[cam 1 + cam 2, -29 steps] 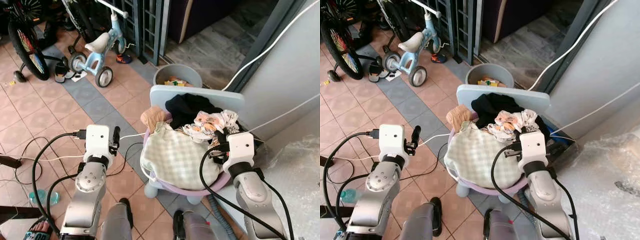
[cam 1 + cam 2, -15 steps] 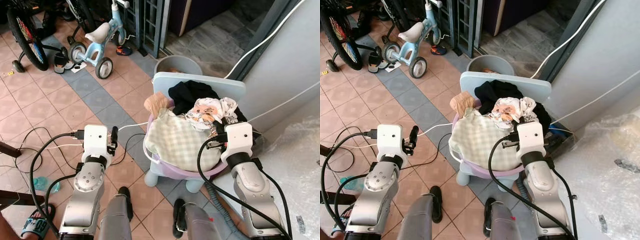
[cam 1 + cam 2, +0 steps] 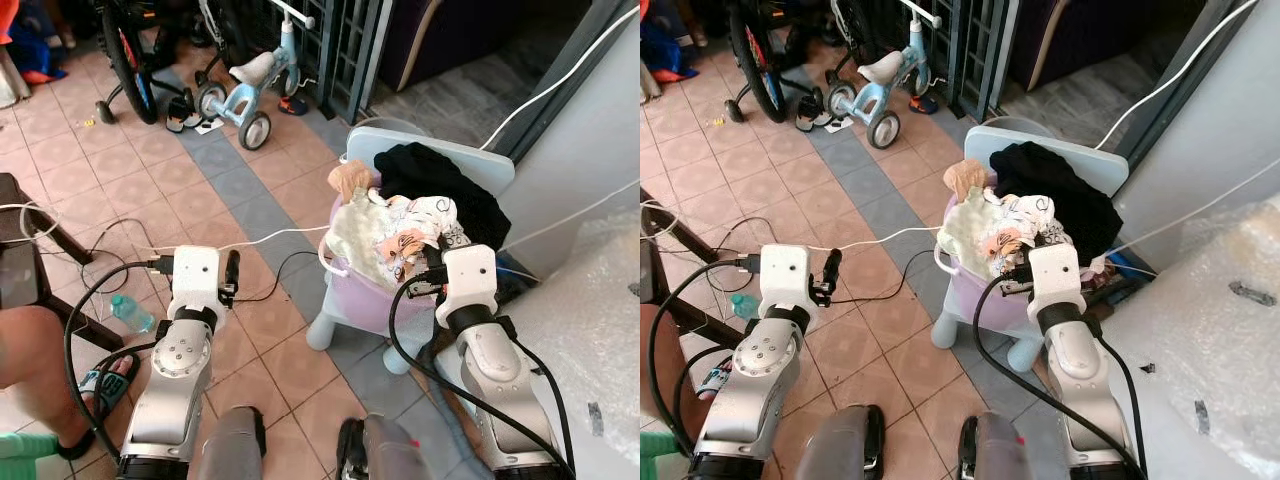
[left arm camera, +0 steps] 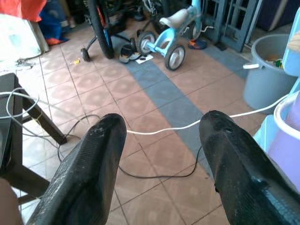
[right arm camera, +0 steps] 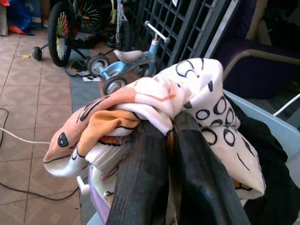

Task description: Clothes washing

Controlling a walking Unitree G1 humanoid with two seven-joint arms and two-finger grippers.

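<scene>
The right tool (image 5: 171, 154) is pinching a white and orange patterned cloth (image 5: 154, 101) between closed fingers, above the purple basket (image 3: 365, 300). The left tool (image 4: 161, 154) is hanging spread apart at nine o'clock, over the tiled floor (image 3: 130, 180).

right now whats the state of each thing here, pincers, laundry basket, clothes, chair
right pincer: shut on the patterned cloth
left pincer: open, nothing in it, over the tiled floor
purple basket: heaped full, sitting on the blue chair
black garment: heaped against the chair back
checked cloth: lying on top of the pile
grey bucket: upright on the floor, things inside
</scene>
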